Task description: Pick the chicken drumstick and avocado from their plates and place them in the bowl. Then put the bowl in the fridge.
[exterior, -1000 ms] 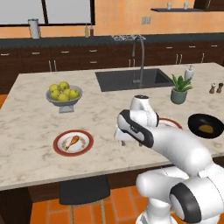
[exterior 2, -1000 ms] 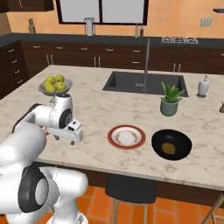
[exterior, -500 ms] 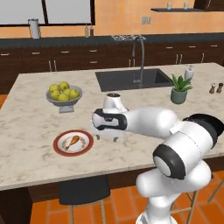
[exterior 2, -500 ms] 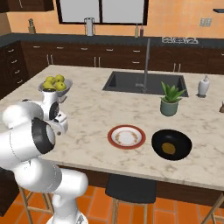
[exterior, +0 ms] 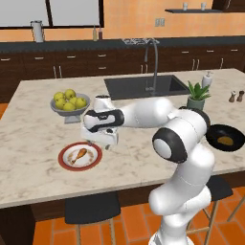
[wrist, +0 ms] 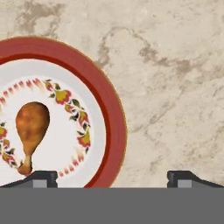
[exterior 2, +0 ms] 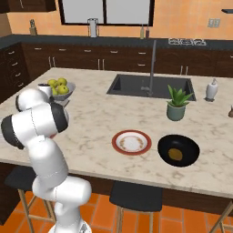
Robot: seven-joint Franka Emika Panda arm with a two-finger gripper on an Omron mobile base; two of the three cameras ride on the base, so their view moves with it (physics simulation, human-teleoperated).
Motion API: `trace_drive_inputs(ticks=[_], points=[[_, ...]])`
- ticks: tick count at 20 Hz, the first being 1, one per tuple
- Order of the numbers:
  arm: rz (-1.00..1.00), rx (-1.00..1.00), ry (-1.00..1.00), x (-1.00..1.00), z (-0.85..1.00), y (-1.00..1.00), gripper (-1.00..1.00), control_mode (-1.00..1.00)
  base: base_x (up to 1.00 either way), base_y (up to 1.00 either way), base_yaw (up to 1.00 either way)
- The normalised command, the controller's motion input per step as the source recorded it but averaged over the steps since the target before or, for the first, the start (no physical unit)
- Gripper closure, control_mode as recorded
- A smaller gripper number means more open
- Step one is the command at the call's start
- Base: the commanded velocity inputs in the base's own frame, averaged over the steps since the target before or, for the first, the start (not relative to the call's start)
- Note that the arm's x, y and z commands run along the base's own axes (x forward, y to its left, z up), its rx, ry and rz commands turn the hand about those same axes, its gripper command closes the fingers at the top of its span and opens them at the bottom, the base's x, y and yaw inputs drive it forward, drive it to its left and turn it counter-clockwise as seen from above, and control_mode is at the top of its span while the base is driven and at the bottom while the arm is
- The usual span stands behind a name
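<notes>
The chicken drumstick (exterior: 78, 155) (wrist: 30, 131), golden-orange, lies on a red-rimmed plate (exterior: 64, 160) (wrist: 107, 118) near the counter's front left. My gripper (exterior: 101, 142) (wrist: 111, 177) hangs open just above that plate's right rim, nothing between its fingers; the drumstick sits off toward the left fingertip (wrist: 43, 177). The other red-rimmed plate (exterior 2: 132, 142) stands bare at mid-counter. Right of it the black bowl (exterior 2: 193, 148) (exterior: 237, 139) holds a brownish lump, apparently the avocado (exterior 2: 174, 154) (exterior: 225, 140). The fridge is out of view.
A grey footed bowl of yellow-green fruits (exterior: 69, 103) (exterior 2: 59, 88) stands just behind the drumstick plate. Sink (exterior: 143, 86) with a tall faucet (exterior: 154, 62), a potted plant (exterior: 196, 95), and shakers (exterior: 236, 96) lie farther back. Stools (exterior: 91, 208) stand under the counter's front edge.
The arm has swung left across the counter, from near the middle to above the drumstick plate. The jaws stayed open and nothing on the counter moved.
</notes>
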Motion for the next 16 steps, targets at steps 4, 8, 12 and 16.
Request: trace_drive_inputs(ticks=[4,8,12,16], points=[[-0.15,-0.1,0.03,0.33,-0.13,0.63,-1.0,-1.0,0.0,0.0,0.0],[-0.11,-0.2,0.03,0.59,-0.36,0.38,-1.0,-1.0,0.0,0.0,0.0],[-0.1,-0.15,0.14,0.36,-0.23,0.24,-1.0,-1.0,0.0,0.0,0.0],[-0.04,-0.11,0.09,0.3,-0.18,0.07,-1.0,-1.0,0.0,0.0,0.0]])
